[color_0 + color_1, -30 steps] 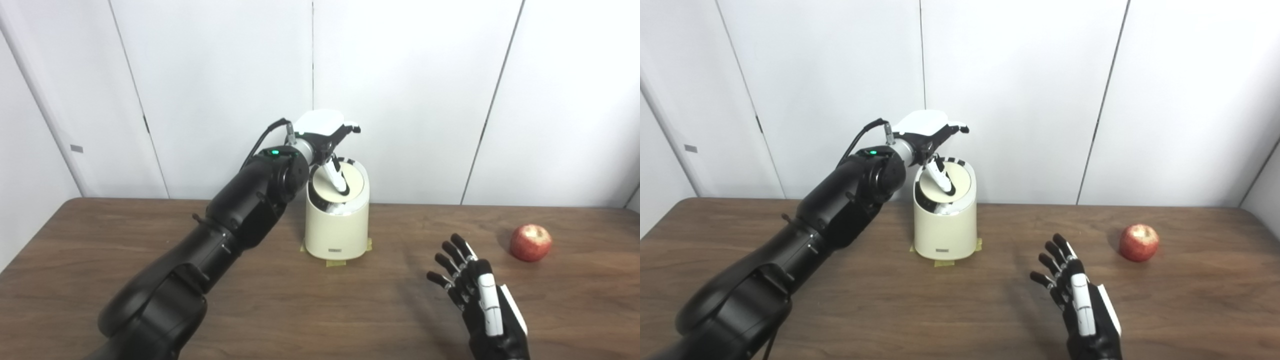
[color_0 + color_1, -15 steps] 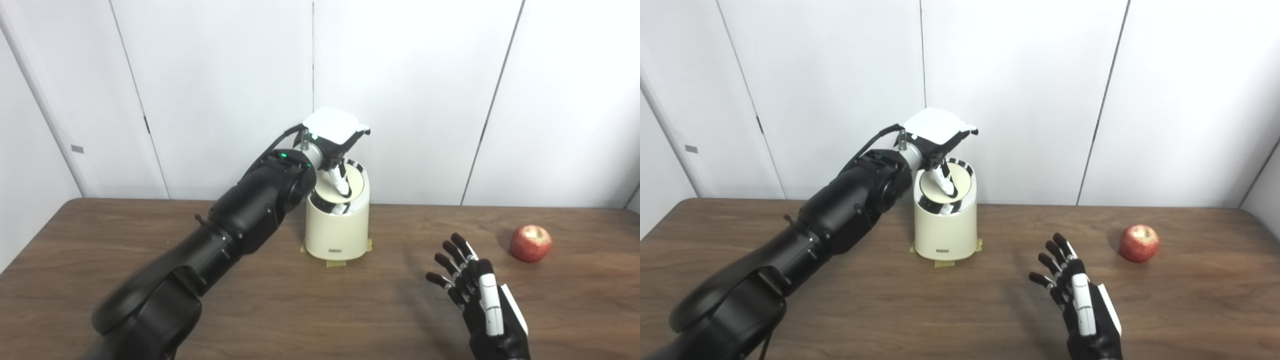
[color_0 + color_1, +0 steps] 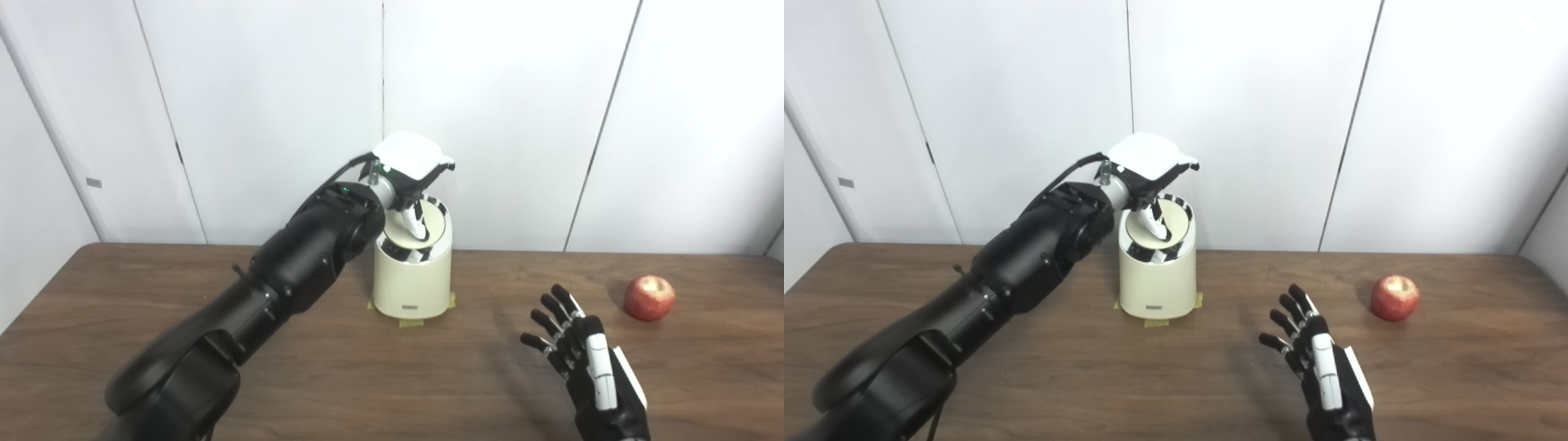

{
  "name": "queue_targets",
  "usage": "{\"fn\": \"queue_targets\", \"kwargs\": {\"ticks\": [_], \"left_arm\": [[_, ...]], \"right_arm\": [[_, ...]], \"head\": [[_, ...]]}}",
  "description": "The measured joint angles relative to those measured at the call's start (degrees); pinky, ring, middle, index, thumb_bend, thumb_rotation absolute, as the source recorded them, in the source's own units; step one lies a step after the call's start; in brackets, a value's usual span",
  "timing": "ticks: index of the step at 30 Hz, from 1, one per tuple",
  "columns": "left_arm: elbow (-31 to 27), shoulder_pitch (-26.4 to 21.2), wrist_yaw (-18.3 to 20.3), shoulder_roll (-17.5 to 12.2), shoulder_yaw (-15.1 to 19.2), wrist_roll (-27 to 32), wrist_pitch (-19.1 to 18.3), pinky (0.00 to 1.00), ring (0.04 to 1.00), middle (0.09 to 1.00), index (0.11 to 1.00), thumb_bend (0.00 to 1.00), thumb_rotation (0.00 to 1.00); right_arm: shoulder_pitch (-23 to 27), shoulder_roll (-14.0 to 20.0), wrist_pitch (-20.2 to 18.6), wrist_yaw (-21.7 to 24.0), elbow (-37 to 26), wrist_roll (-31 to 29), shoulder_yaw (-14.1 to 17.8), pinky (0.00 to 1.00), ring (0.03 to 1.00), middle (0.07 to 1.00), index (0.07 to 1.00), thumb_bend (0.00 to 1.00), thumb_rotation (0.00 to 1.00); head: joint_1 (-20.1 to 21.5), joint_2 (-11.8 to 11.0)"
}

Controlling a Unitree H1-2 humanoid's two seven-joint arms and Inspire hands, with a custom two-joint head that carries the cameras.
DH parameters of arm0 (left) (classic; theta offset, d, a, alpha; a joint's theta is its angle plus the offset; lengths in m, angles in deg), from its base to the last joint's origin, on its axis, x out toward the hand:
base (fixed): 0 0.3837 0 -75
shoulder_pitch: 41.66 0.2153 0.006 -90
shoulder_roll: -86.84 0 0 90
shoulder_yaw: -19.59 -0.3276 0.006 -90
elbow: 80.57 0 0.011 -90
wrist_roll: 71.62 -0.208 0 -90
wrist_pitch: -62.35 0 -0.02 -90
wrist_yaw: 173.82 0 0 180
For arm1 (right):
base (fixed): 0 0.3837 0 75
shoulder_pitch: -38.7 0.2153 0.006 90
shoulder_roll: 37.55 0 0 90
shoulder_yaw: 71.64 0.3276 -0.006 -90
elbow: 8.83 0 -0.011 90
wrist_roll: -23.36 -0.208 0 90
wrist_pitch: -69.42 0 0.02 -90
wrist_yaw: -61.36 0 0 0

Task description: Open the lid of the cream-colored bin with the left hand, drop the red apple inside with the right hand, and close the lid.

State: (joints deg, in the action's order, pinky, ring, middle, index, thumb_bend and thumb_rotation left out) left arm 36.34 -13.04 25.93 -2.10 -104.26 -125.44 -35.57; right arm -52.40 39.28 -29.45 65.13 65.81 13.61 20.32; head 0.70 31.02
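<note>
The cream-colored bin (image 3: 411, 282) stands at the back middle of the table, held down with tape. Its round lid (image 3: 435, 221) is shut, with dark reflections in the shiny rim around it. My left hand (image 3: 411, 164) hovers right over the bin. Its fingers stretch out flat to the right above the rim, and its thumb (image 3: 417, 224) points down onto the lid's face. The red apple (image 3: 649, 297) lies alone at the right. My right hand (image 3: 582, 358) is open, fingers spread, low over the table left of the apple and apart from it.
The brown wooden table (image 3: 122, 306) ends at a white panelled wall (image 3: 502, 92) just behind the bin. My black left arm (image 3: 269, 288) crosses the table's left half on a diagonal. Yellowish tape (image 3: 409, 322) sticks out under the bin's base.
My left hand has shifted right, further over the bin, with the thumb staying on the lid. The lid is still shut. The right hand and apple have barely moved.
</note>
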Motion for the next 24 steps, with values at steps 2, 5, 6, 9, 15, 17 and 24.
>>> {"fn": "queue_targets", "kwargs": {"ticks": [2,5,6,9,15,17,24], "left_arm": [[-1.4,0.8,0.8,-0.1,2.7,2.2,-0.6,0.79,0.902,0.911,0.904,0.97,0.05],[-4.0,1.1,1.7,0.0,7.8,6.0,-2.7,0.71,0.852,0.874,0.865,0.93,0.06],[-5.4,1.2,2.0,0.0,9.8,7.6,-3.8,0.70,0.838,0.867,0.849,0.89,0.08],[-11.3,1.5,1.8,0.1,16.1,12.0,-6.4,0.60,0.754,0.805,0.791,0.74,0.08],[-24.2,6.6,-2.7,1.5,24.2,17.8,-9.2,0.57,0.701,0.762,0.797,0.53,0.07],[-27.0,9.3,-3.9,3.3,27.4,21.3,-10.2,0.58,0.707,0.760,0.802,0.49,0.18],[-37.4,21.7,-3.3,4.1,33.6,30.5,-17.5,0.74,0.819,0.856,0.873,0.45,0.60]], "right_arm": [[0.0,0.0,0.0,0.0,-0.1,0.0,0.0,0.76,0.909,0.946,0.952,0.64,0.96],[0.0,0.0,-0.1,0.0,-0.2,0.0,0.0,0.77,0.912,0.947,0.954,0.63,0.97],[0.0,0.0,-0.1,0.0,-0.2,0.0,0.0,0.77,0.911,0.946,0.954,0.63,0.97],[0.0,0.2,0.0,0.0,-0.2,0.0,0.0,0.77,0.910,0.943,0.955,0.62,0.98],[-0.1,0.3,-0.1,0.0,-0.2,0.0,0.2,0.78,0.913,0.939,0.951,0.64,0.95],[-0.1,0.6,0.0,0.0,-0.2,0.0,0.4,0.79,0.914,0.939,0.951,0.65,0.93],[0.0,1.3,0.0,0.1,-0.3,-0.2,1.4,0.82,0.913,0.938,0.939,0.65,0.67]], "head": [[0.1,0.0],[0.2,0.3],[0.2,0.3],[0.1,0.5],[0.1,0.9],[0.1,1.1],[0.1,1.7]]}}
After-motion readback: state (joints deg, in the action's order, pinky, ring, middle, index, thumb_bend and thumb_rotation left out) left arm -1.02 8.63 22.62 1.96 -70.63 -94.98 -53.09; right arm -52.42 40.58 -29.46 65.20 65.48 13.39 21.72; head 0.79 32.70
